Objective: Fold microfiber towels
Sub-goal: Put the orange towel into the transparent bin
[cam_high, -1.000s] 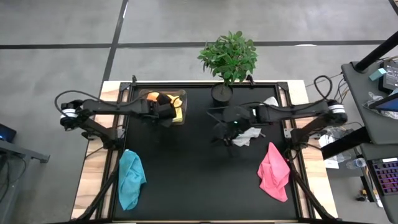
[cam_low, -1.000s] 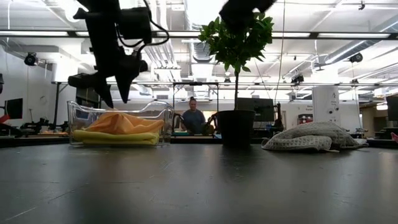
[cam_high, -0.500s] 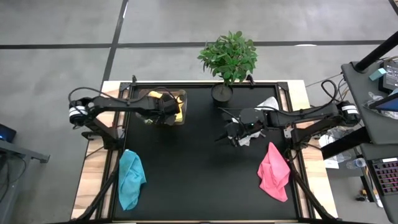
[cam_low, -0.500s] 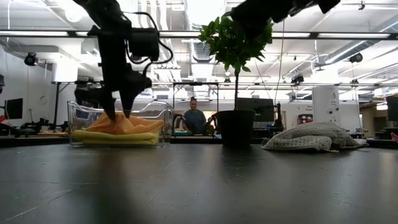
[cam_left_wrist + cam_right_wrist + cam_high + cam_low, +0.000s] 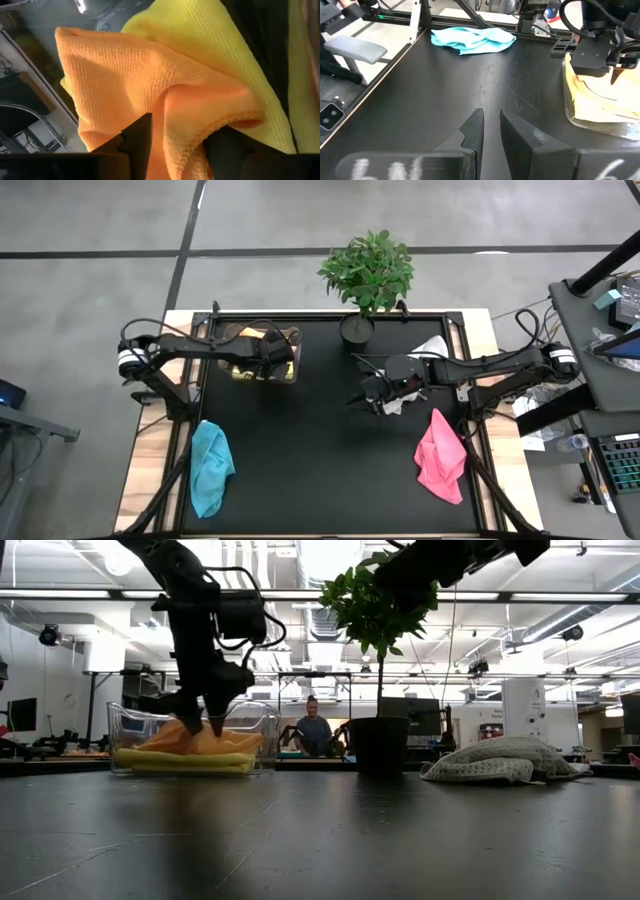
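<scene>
The left gripper (image 5: 203,725) reaches down into the clear plastic box (image 5: 262,352) at the table's eleven o'clock. Its two dark fingers (image 5: 137,142) stand parted around a raised fold of the soft orange microfiber towel (image 5: 150,100), which fills the gap between them; whether they have it pinched I cannot tell. The orange towel lies on top of the folded yellow microfiber towel (image 5: 185,759) in the same box.

The right gripper (image 5: 490,129) hangs above the black table (image 5: 320,470) just right of centre, its fingers almost together and holding nothing. Below it and its arm lies the crumpled white-grey microfiber towel (image 5: 500,760).

The teal microfiber towel (image 5: 210,467) lies at seven o'clock, the pink microfiber towel (image 5: 440,457) at four o'clock. A potted green plant (image 5: 366,275) stands at twelve o'clock.
</scene>
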### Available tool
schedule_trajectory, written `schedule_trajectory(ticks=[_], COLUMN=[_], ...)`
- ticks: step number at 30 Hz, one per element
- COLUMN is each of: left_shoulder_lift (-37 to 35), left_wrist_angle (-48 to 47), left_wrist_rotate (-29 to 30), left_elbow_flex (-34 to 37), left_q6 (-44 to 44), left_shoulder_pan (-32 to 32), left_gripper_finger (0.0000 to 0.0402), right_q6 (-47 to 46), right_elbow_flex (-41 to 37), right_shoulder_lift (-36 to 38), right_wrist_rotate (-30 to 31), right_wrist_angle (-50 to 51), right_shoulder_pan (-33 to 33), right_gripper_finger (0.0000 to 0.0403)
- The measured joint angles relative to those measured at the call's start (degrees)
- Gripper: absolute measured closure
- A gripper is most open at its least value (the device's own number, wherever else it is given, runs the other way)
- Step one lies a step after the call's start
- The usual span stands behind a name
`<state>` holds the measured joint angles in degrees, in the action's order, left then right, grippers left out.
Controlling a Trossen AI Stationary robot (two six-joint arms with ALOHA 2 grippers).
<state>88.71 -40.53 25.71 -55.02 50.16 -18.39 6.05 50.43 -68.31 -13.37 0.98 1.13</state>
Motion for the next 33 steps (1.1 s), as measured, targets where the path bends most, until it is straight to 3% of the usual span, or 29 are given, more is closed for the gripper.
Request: schedule_trajectory(ticks=[4, 8, 11, 19, 25, 29, 33], left_shoulder_lift=[-0.14, -0.35, -0.47, -0.52, -0.50, -0.48, -0.48], left_wrist_angle=[-0.72, -0.77, -1.17, -1.97, 0.22, 1.10, 1.05], left_wrist_rotate=[0.77, 7.75, 11.02, 9.18, 7.94, 7.54, 7.54], left_elbow_flex=[-0.04, -0.24, -0.42, -0.07, 0.11, 0.11, 0.11], left_q6=[1.09, 1.52, 2.84, 2.86, 2.35, 2.31, 2.50], left_shoulder_pan=[-0.02, 0.03, -0.01, 0.02, 0.02, 0.02, 0.02], left_gripper_finger=[0.0300, 0.0308, 0.0290, 0.0211, 0.0199, 0.0219, 0.0279], right_q6=[0.43, 0.45, 0.58, 1.01, 2.57, 2.84, 2.93], right_elbow_flex=[-0.04, -0.04, -0.04, -0.11, -0.11, -0.11, -0.11], right_shoulder_lift=[0.00, -0.01, -0.02, -0.02, -0.02, -0.02, -0.02], right_wrist_rotate=[0.03, 0.04, 0.03, 0.05, 0.13, 0.66, 1.52], right_wrist_angle=[0.03, 0.00, 0.01, 0.12, 0.21, 0.21, 0.31], right_shoulder_pan=[0.00, 0.00, 0.00, 0.00, -0.02, -0.02, -0.02], right_gripper_finger=[0.0349, 0.0349, 0.0348, 0.0348, 0.0349, 0.0348, 0.0349])
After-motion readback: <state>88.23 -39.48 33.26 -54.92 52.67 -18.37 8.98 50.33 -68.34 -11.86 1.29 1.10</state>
